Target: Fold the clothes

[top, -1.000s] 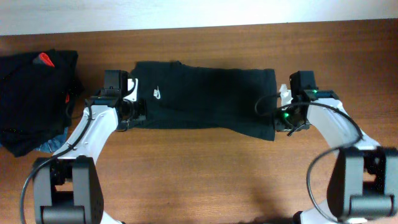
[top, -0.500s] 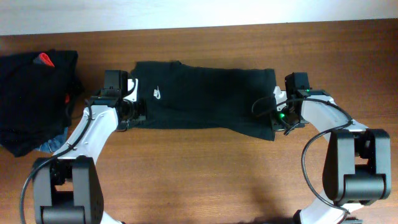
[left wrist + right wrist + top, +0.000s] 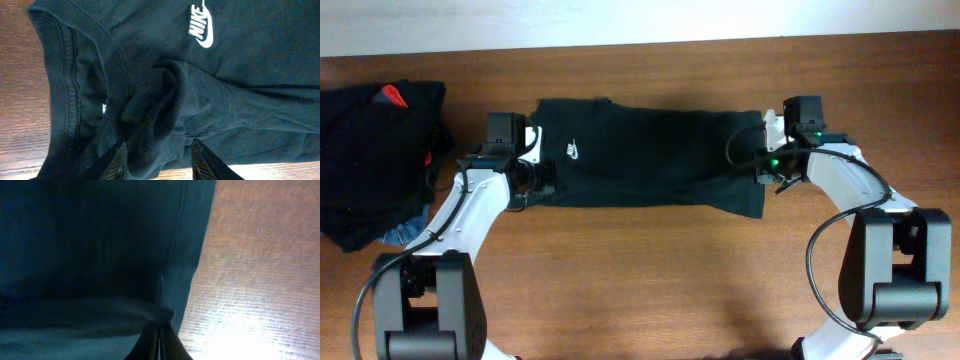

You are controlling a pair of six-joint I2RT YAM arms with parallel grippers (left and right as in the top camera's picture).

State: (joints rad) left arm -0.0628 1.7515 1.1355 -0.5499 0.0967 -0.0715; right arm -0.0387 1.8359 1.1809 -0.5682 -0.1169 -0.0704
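Observation:
The black shirt (image 3: 650, 155) lies folded into a long strip across the table, its white swoosh logo (image 3: 574, 152) near the left end. My left gripper (image 3: 538, 180) is at the strip's left front edge by the collar. In the left wrist view its fingers (image 3: 160, 155) stand apart with a bunched fold of shirt (image 3: 150, 110) between them, below the logo (image 3: 202, 32). My right gripper (image 3: 762, 172) is at the strip's right end. In the right wrist view its fingers (image 3: 161, 330) are pressed together on the shirt's hem (image 3: 175, 270).
A pile of other black clothes (image 3: 375, 150) with a red tag lies at the far left of the wooden table (image 3: 650, 280). A white wall edge runs along the back. Bare wood (image 3: 260, 280) lies right of the hem.
My right gripper has moved back and a little left along the shirt's right end, drawing the hem with it. The left arm has not moved.

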